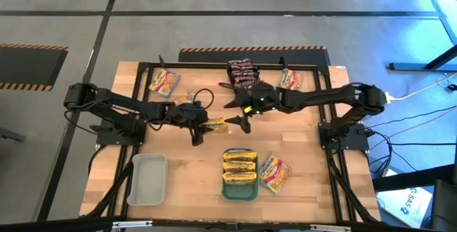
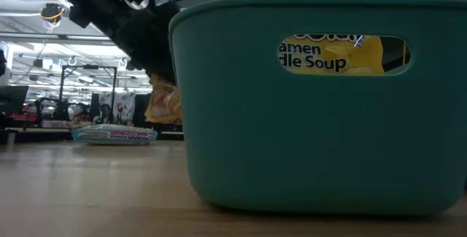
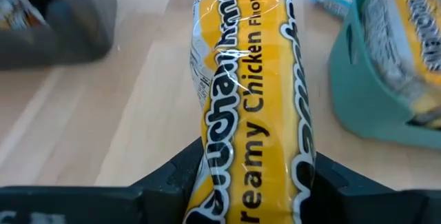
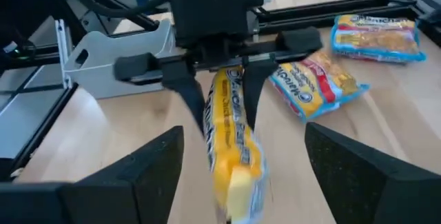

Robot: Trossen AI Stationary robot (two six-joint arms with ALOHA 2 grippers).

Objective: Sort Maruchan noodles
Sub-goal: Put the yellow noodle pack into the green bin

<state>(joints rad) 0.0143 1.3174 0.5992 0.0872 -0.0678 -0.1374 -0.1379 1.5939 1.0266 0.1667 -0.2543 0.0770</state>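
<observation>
My left gripper (image 1: 201, 125) is shut on a yellow Maruchan noodle packet (image 1: 216, 125) above the table's middle; the packet also shows in my left wrist view (image 3: 251, 93). My right gripper (image 1: 240, 122) faces it from the right and is open. Its fingers stand wide on either side of the packet's free end (image 4: 238, 182) without touching it. Three yellow packets (image 1: 239, 166) lie in the teal tray (image 1: 223, 189). Dark maroon packets (image 1: 241, 72) are stacked at the far edge. Other packets lie flat on the table at far left (image 1: 164, 83), far right (image 1: 290, 80) and beside the teal tray (image 1: 274, 173). My left gripper pinches the yellow packet's near end (image 3: 251, 182) between its two fingers (image 4: 187, 89), which press on its two broad faces. The fingers slant down from the table's left and lie along the packet. The packet stands on edge, juts out past the fingertips toward my right gripper, and is lifted clear.
A grey tray (image 1: 148, 178) sits near the front left. The teal tray's wall (image 2: 314, 135) fills the low view, and a packet (image 2: 113, 133) lies on the table behind it. A black frame runs along the table's edges (image 1: 214, 66).
</observation>
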